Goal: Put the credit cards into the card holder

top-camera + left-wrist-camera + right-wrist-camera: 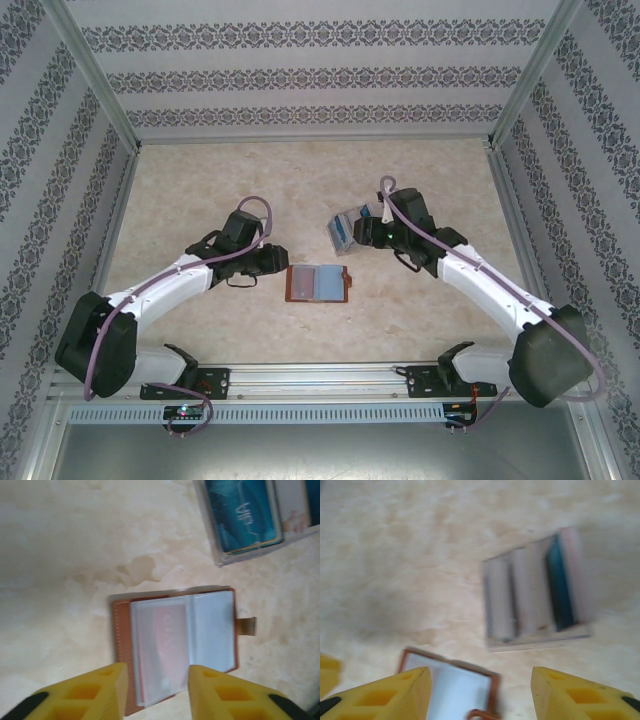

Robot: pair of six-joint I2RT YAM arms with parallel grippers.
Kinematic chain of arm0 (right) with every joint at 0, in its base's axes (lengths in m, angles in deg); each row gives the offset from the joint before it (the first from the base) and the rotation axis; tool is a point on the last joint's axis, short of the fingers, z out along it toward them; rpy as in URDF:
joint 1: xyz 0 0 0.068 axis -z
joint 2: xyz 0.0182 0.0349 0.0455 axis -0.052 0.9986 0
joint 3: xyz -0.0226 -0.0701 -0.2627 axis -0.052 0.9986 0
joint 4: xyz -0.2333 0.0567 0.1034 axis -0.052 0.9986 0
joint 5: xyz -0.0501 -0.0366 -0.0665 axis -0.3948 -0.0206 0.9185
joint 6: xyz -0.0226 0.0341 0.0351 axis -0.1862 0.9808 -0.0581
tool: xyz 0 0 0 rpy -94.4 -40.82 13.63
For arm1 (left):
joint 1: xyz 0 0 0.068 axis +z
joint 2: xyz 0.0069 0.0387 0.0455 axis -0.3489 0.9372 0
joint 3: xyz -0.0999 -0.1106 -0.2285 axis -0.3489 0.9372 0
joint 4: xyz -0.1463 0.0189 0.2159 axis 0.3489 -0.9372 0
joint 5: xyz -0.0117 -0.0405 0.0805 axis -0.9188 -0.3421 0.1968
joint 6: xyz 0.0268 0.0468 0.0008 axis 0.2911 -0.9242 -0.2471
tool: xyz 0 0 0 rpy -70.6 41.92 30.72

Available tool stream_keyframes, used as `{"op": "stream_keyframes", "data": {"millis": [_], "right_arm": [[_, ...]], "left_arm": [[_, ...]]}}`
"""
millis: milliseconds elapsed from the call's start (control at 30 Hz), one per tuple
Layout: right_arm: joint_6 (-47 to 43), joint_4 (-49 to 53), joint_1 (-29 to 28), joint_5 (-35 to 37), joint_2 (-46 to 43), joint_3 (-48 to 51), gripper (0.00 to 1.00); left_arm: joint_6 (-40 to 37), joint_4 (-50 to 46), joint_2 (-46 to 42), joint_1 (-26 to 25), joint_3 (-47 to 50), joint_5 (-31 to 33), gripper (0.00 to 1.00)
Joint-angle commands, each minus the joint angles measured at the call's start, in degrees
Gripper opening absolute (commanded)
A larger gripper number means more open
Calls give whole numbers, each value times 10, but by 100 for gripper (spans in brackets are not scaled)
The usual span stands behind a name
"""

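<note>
The holder lies open and flat on the table, near its middle, between the two arms. In the left wrist view its brown cover frames clear pockets, and a red card sits inside the left pocket. The right pocket looks pale, and what it holds cannot be told. The tab sticks out from the holder's right edge.

The other cards are just beyond the holder's far right corner, apart from it, in a clear tray. A blue card lies on top there, with a pale one beside it at the frame's edge. In the right wrist view the tray is blurred; grey, blue and pinkish strips show side by side.

The left gripper is just beside the holder's left edge. Its yellow fingers stand a moderate way apart and pinch nothing; the holder's near edge shows in the gap.

The right gripper hangs over the table just beside the tray. Its jaws are part open and hold nothing.
</note>
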Motion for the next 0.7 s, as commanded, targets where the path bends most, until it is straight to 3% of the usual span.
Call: {"op": "stream_keyframes", "data": {"millis": [0,167,367,667], "right_arm": [[-78,67,7,24,43,-53,56],[-104,124,-3,11,139,-137,55],[-107,163,-7,101,231,-217,55],[-101,195,-8,93,330,-289,52]], "left_arm": [[-20,-54,-11,-34,-30,72,42],[-25,-45,0,-38,-39,55,44],[-31,-60,-6,-38,-31,69,47],[-28,-39,-27,-37,7,74,51]]}}
